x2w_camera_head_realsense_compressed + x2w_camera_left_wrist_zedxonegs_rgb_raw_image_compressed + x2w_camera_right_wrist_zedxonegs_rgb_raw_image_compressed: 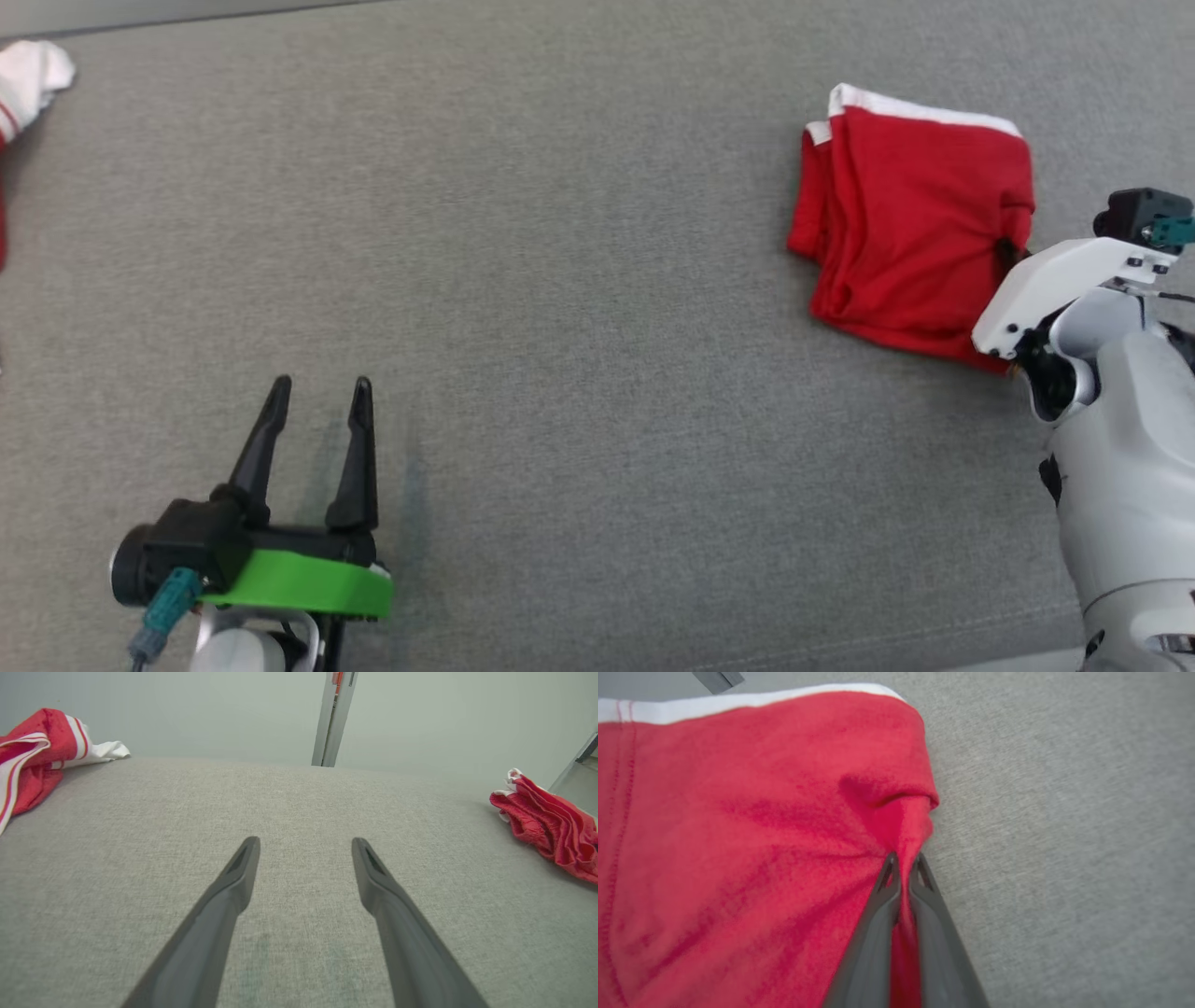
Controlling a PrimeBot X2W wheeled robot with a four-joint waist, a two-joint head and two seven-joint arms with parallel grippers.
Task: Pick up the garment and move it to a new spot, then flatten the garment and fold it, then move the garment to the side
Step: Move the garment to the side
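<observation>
Right gripper (pixel 903 861) nipped tight on a pinch of the red garment (pixel 910 215); left gripper (pixel 320 387) spread wide and empty at 7 o'clock.
In the head view the garment lies at 2 o'clock as a compact fold, its white band (pixel 920 107) toward 12, so the step in hand looks like the last one, shifting it aside. With one pinch at its 4 o'clock edge, the next move calls for a low, slow drag, or the layers may fall open. The grey cloth surface (pixel 597 280) lies bare from the centre to 9 o'clock; its far edge shows only around 10 to 11, well away from the band; another red-and-white cloth (pixel 28 79) sits at 10; the right arm (pixel 1120 448) crowds 4.
</observation>
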